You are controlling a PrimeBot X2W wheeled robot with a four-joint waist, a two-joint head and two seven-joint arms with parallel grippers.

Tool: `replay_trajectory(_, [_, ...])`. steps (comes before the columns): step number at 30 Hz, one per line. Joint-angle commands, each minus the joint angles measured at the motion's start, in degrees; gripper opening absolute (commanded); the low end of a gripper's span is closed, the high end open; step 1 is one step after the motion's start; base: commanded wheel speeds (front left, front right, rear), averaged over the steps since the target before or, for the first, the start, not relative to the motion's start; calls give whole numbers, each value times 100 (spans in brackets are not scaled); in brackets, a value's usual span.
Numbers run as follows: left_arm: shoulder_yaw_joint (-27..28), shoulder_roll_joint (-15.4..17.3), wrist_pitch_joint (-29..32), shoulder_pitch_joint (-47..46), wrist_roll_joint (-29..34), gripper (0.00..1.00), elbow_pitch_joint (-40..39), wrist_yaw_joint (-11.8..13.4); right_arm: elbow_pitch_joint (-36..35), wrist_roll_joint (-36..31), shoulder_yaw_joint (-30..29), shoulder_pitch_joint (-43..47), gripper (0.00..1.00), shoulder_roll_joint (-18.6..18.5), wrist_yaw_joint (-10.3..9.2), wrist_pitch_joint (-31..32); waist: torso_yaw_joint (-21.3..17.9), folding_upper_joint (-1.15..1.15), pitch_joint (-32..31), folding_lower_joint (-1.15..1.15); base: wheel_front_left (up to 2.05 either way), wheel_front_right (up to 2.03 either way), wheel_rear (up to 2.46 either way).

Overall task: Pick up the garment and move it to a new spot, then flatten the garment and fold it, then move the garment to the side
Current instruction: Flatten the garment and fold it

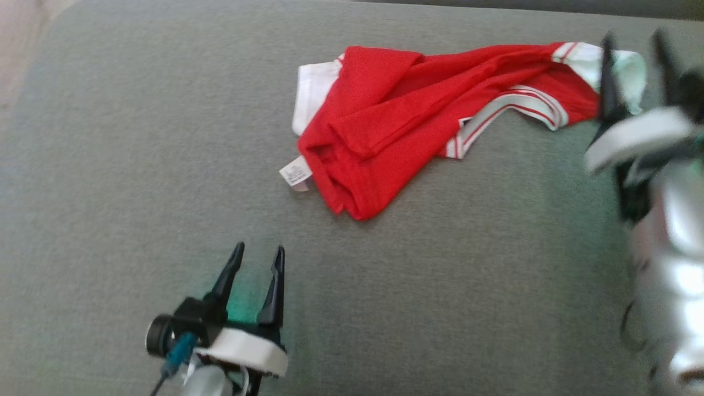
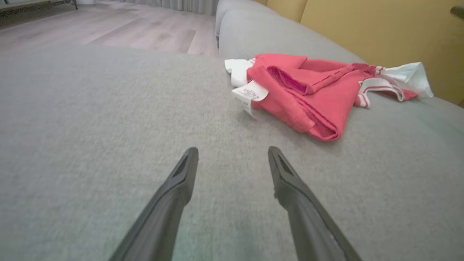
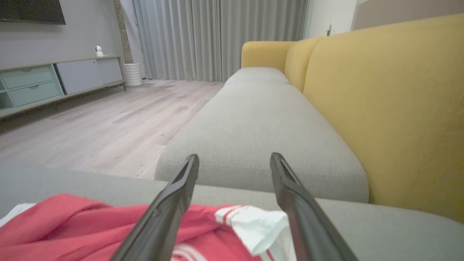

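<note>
The garment (image 1: 407,118) was found crumpled on the grey sofa cushion (image 1: 121,143), at 1 o'clock in the head view. The right gripper (image 1: 632,37) was placed over its white sleeve end at 2 o'clock, fingers spread wide, nothing held. The left gripper (image 1: 259,247), at 7 o'clock, was well apart, fingers equally wide. Relocation was judged done. Flattening comes next, so edges must be gripped and spread.

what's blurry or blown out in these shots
Head view: the right gripper and its shiny forearm are smeared, with glare on the forearm; the garment is fairly sharp. Left wrist view: garment washed out to pink. Right wrist view: near fingers and garment soft, curtains clearer.
</note>
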Motion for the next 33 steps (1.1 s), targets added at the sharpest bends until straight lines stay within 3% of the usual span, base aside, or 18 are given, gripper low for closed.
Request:
replay_trajectory(1, [150, 13, -56, -319, -83, 100, -229, -39, -275, -22, 144, 235, 100, 127, -5, -60, -127, 0, -13, 0, 0, 0, 0])
replay_trajectory(7, [-132, 13, -56, -1015, -209, 100, -177, -180, -896, 114, 223, 1116, 100, 407, -5, -61, -581, 0, 71, 0, 0, 0, 0])
replay_trajectory(14, [-508, 13, -56, -1814, -605, 100, 748, -307, -1219, 204, 385, 1471, 100, 578, -5, -62, -1125, 0, 265, 0, 0, 0, 0])
replay_trajectory(18, [-548, 13, -56, -2080, -1164, 100, 1297, -346, -1278, 247, 454, 1537, 100, 630, -5, -62, -1335, 0, 360, 0, 0, 0, 0])
replay_trajectory(33, [-392, 13, -56, -2506, -1045, 100, 1733, -380, -1339, 275, 450, 1635, 100, 724, -5, -62, -1545, 0, 503, 0, 0, 0, 0])
